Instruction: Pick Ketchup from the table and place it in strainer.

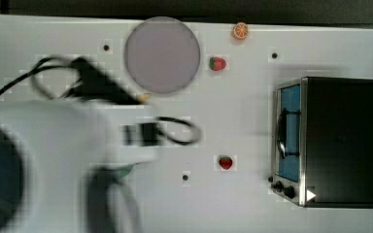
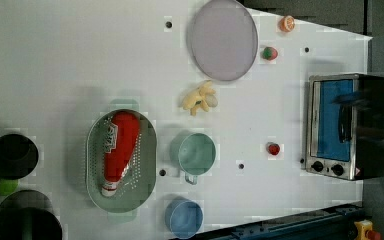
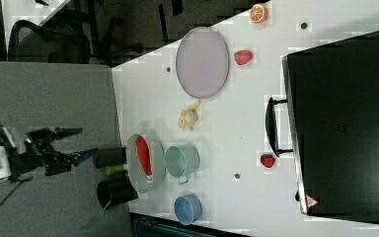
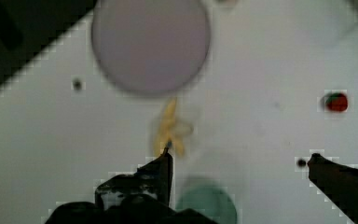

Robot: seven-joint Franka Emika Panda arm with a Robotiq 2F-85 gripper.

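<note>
- Two black fingers (image 4: 161, 175) of the gripper (image 4: 240, 158) are spread wide apart with nothing between them, pointing down at the white table (image 4: 261, 70) from up high.
- Below it in the wrist view sit the banana bunch (image 4: 170, 128), the green cup (image 4: 207, 205) and the greyish-lilac plate (image 4: 150, 44).
- Right view has the arm (image 3: 34, 150) stretched out beyond the table's edge, well apart from everything.
- Ketchup (image 2: 119, 150) is lying lengthwise inside the strainer (image 2: 147, 150), just beside the green cup.
</note>
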